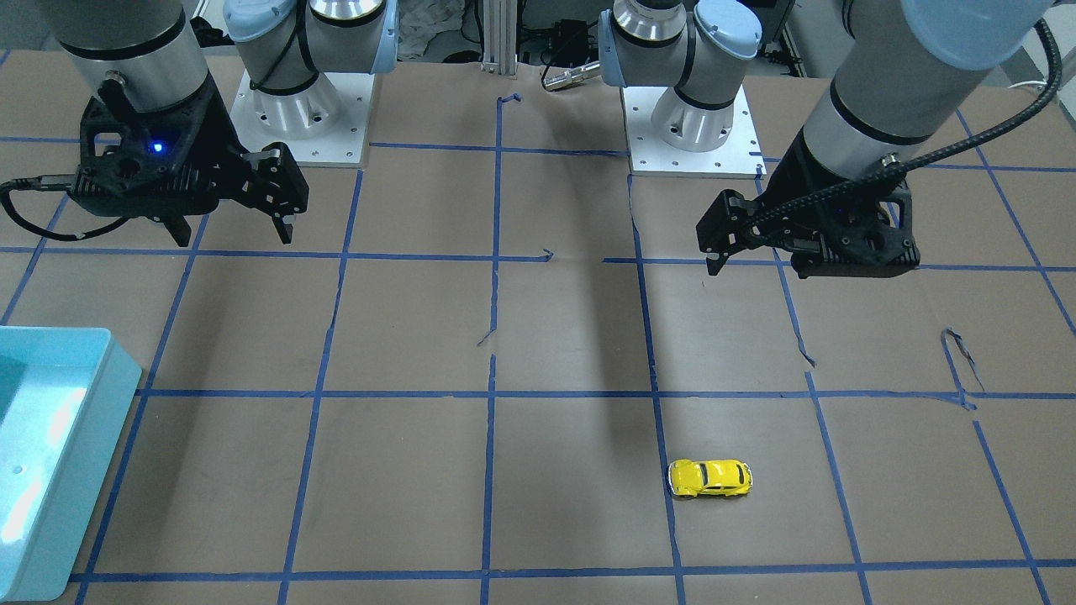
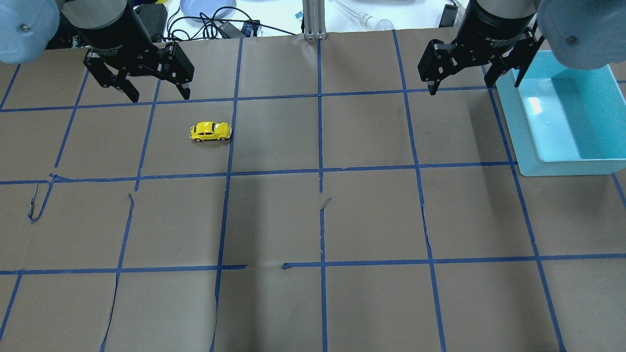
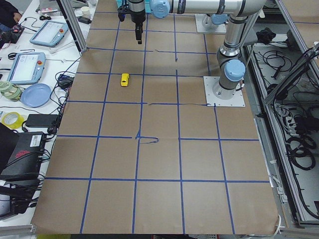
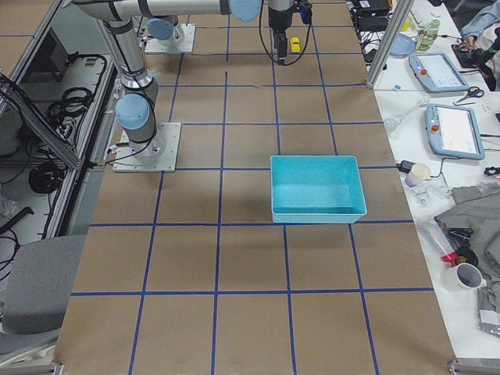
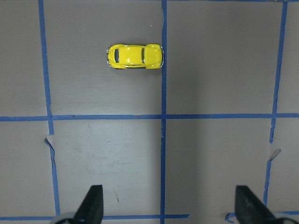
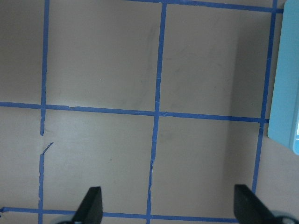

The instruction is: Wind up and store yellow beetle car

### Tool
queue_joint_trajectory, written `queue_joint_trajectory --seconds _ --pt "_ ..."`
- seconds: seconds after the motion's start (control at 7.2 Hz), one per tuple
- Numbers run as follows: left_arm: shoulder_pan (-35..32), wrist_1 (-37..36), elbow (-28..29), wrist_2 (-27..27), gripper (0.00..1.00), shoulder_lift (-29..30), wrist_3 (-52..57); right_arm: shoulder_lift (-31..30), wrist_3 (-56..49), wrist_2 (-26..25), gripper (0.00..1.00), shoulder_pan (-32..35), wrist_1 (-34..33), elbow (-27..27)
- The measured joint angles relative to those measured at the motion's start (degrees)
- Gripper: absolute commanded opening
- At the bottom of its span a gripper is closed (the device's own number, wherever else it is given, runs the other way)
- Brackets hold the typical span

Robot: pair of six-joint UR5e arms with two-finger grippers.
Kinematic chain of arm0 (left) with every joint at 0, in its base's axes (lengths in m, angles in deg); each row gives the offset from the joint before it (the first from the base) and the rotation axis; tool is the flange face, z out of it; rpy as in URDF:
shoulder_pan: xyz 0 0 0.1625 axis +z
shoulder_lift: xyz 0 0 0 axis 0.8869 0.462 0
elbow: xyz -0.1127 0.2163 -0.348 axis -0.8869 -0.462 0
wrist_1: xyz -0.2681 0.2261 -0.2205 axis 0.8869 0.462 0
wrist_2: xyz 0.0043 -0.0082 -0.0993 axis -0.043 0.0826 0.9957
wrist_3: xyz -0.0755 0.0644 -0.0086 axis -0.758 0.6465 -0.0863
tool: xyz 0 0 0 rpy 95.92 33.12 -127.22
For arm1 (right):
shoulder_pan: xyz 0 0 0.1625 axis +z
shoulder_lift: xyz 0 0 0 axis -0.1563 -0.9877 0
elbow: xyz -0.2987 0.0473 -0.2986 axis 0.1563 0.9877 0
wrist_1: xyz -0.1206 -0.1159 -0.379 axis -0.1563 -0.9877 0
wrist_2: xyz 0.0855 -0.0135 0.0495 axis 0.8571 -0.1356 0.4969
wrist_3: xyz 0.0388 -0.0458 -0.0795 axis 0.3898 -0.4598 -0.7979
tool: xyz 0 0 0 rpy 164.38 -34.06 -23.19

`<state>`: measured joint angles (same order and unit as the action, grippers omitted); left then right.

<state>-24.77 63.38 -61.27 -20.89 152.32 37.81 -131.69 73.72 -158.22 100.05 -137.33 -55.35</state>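
Observation:
The yellow beetle car (image 2: 210, 131) stands on its wheels on the brown paper table, on the robot's left half; it also shows in the front-facing view (image 1: 710, 478). My left gripper (image 2: 159, 96) hangs open and empty in the air, apart from the car. In the left wrist view the car (image 5: 135, 56) lies well ahead of the open left gripper (image 5: 170, 205), slightly left of centre. My right gripper (image 2: 459, 87) is open and empty, hanging next to the light blue bin (image 2: 530, 168). In the right wrist view the right gripper (image 6: 169, 203) is over bare paper.
The light blue bin (image 1: 84, 420) looks empty; its edge shows at the right of the right wrist view (image 6: 285, 93). Blue tape lines form a grid on the paper; the tape is torn in a few spots. Both arm bases (image 1: 303, 126) stand at the robot's side.

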Motion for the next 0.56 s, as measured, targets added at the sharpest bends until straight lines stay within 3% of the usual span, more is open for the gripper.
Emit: queue_joint_trajectory --seconds 0.56 --pt "0.2 0.1 -1.9 -2.6 1.0 -0.9 0.1 0.1 -0.1 0.1 1.0 0.0 0.0 -0.1"
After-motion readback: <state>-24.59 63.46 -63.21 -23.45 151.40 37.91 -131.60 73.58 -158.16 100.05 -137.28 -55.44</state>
